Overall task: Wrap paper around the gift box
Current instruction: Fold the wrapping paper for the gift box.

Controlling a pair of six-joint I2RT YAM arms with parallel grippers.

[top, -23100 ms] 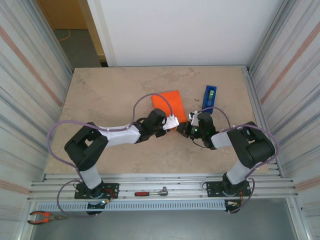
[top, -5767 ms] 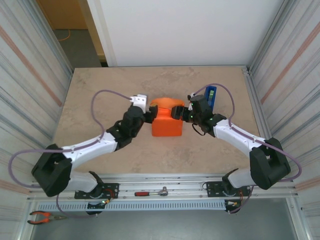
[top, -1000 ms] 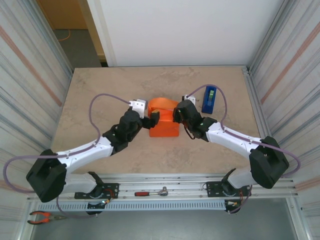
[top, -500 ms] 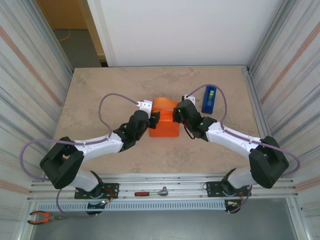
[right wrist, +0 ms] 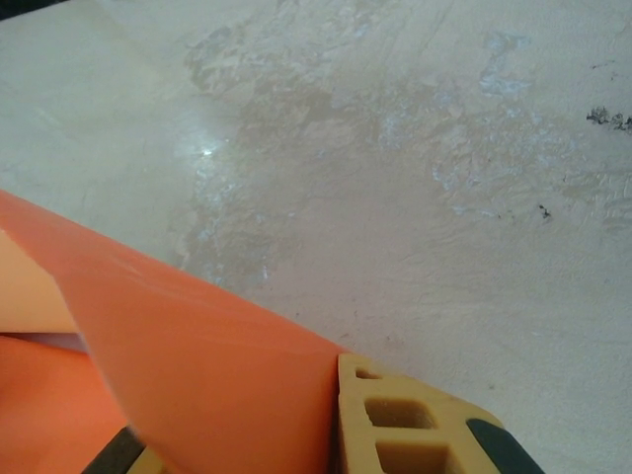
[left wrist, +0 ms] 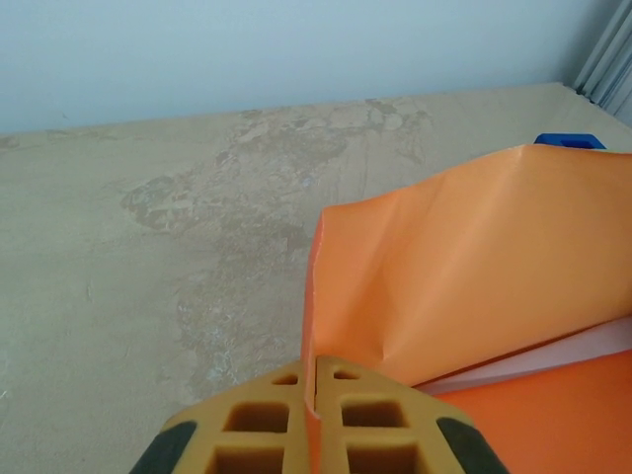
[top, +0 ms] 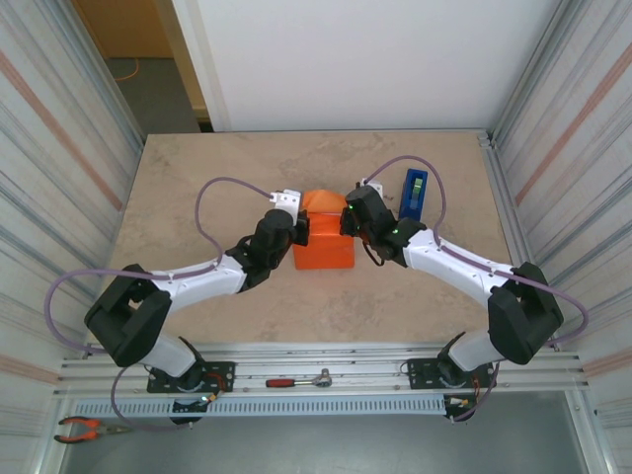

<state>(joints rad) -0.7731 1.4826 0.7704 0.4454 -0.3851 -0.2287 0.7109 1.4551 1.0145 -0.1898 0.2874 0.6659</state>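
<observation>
**ITEM: Gift box, part wrapped, far flap held up at its left corner**

- Location: The gift box (top: 324, 253) sits mid-table (top: 197, 188) between the two arms. The blue tape dispenser (top: 414, 194) stands apart to its right.
- Covering: The paper (top: 322, 204) rises as a loose flap from the box's far edge. In the left wrist view it stands creased above a pale sliver.
- Left gripper (top: 301, 229): Clamped on the flap's left edge, the sheet nipped between its pads (left wrist: 259, 423).
- Right gripper (top: 348, 219): Opening at the flap's right corner, orange sheet pressed against its pad (right wrist: 395, 420).
- Governing relation: The flap's long edge runs left to right between the grippers. The box top lies on the near side of both, toward the bases. Neither arm is nearer, so the fold probably wants both drawing back together.
</observation>
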